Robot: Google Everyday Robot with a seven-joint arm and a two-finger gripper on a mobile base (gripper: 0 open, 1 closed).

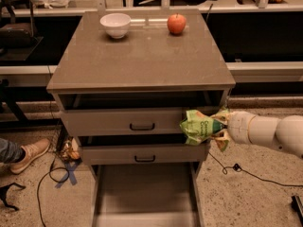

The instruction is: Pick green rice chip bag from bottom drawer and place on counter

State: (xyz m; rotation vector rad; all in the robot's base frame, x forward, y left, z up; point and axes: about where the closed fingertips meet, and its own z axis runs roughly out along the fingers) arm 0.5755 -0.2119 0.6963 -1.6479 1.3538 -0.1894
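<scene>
Below the front-right corner of the counter (pixel 142 60) | gripper (pixel 218 127) was clamped on green rice chip bag (pixel 200 126), above bottom drawer (pixel 142 193) | I judged: lift past the edge before swinging inward.

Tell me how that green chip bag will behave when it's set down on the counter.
Probably floppy: the green rice chip bag looks crumpled in the tool, held by the top drawer's right end. Likely light, since one pinched end carries it. On the smooth counter it might slide, but shouldn't roll.
</scene>
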